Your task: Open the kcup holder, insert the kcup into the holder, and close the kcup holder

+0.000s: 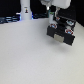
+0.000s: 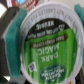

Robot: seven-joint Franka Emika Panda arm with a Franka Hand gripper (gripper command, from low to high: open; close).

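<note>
Wrist view: kcup (image 2: 47, 47), green-and-white lid facing the lens, pinched between teal fingers (image 2: 15, 35) of gripper (image 2: 46, 44). Exterior view: gripper (image 1: 51, 22) poised directly above kcup holder (image 1: 61, 33), pod itself visible there in its grip, on pale table (image 1: 27, 57).

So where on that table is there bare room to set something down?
The white table is bare below the kcup holder and across the exterior view's left. It is crowded around the holder itself.
</note>
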